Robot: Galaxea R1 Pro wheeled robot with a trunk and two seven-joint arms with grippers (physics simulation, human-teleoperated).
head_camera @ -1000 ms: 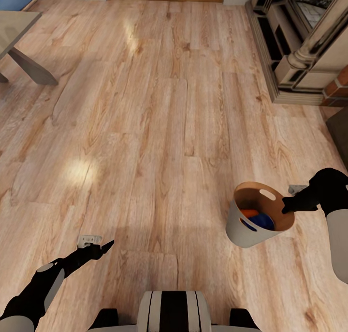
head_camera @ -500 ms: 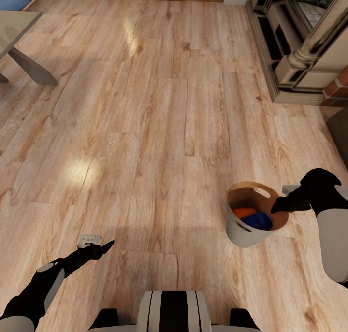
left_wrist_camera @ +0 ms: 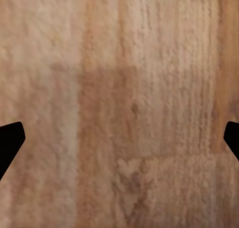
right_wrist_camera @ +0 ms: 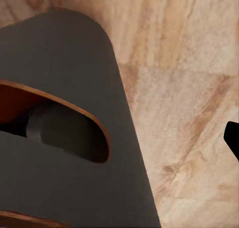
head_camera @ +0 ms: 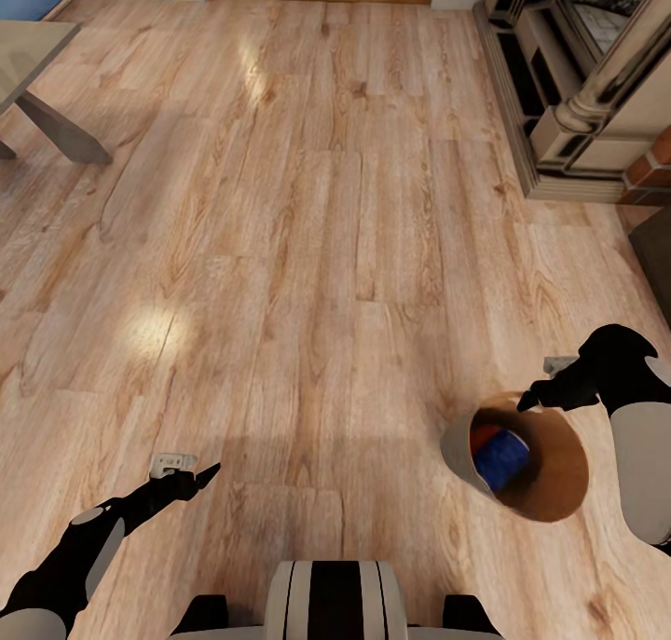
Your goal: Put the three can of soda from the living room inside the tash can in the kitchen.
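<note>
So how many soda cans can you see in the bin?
2. An orange can and a dark blue can lie side by side inside the tipped trash can, on the floor near the right end effector. Another may be hidden behind its wall.

The floor point(head_camera: 308, 249) is glossy pale wood planking; the tash can point(head_camera: 457, 449) looks matt grey outside, coppery inside.
</note>
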